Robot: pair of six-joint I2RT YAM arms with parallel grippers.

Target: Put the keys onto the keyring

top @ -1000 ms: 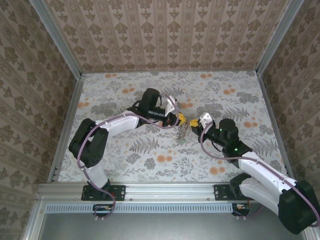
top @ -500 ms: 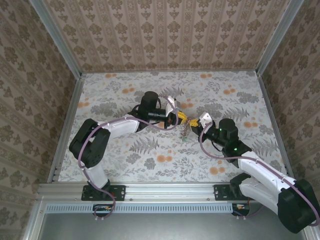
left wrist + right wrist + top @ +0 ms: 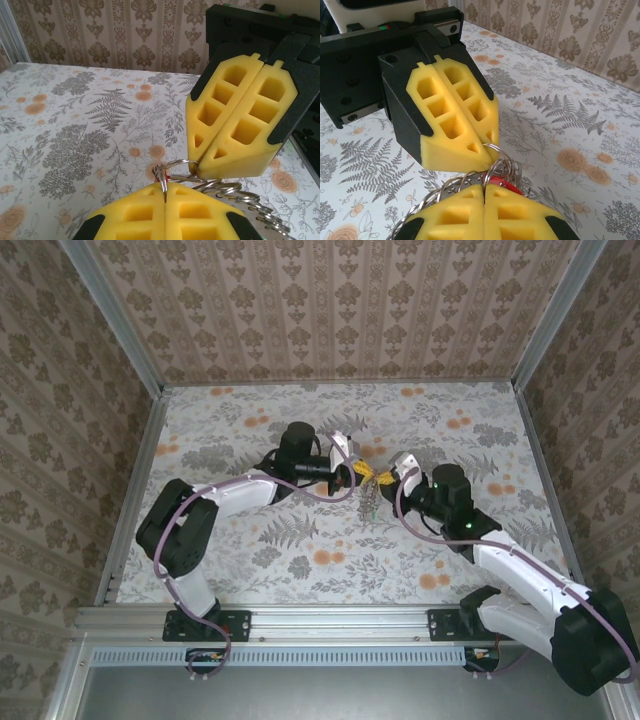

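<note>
Red key [image 3: 509,185] mostly hidden behind right gripper [image 3: 484,192]; keyring [image 3: 451,186] cut off.

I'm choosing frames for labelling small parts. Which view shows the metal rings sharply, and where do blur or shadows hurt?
Top view: even light, soft shadows, but the keyring is a tiny indistinct glint. Left wrist view: its rings are sharp mid-frame, the chain softening toward the lower right corner. Right wrist view: rings and the red key are crisp; the far wall is soft.
</note>
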